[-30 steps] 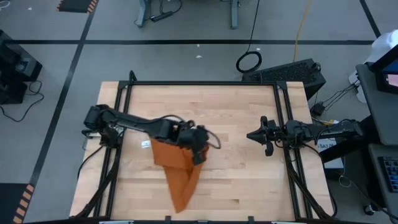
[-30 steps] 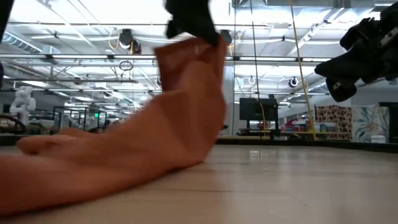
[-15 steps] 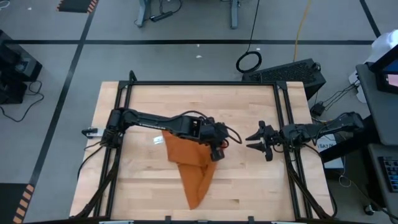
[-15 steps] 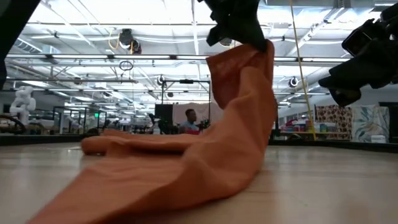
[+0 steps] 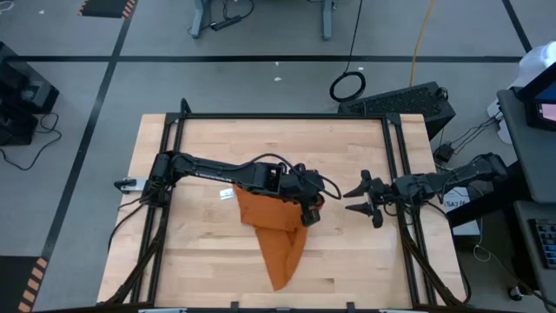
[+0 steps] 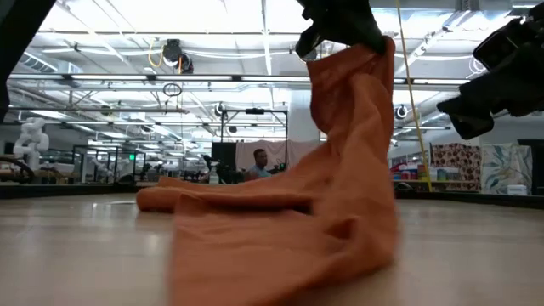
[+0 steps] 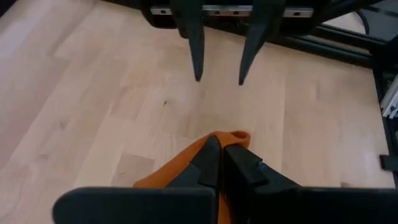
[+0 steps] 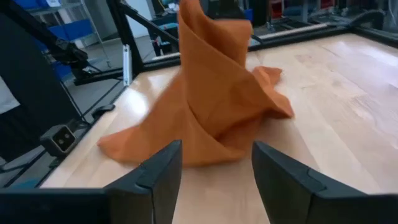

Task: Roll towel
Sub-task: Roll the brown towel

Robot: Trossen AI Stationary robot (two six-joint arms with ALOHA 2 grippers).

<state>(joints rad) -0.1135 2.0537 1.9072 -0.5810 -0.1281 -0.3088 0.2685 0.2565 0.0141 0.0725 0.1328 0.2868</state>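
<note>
1. Towel: seen from above, a rust cloth on the desk, tapering toward the near edge, white tag beside it. The left pincer pinches one corner; the right pincer stands spread, just beside.
2. Low view: the towel hangs in a tall fold, the rest crumpled on the wood; the pincer's top is cut off.
3. Left wrist: only an orange tip shows between clamped fingers.
4. Right wrist: the towel stands draped; its fingers are apart, empty.
</note>
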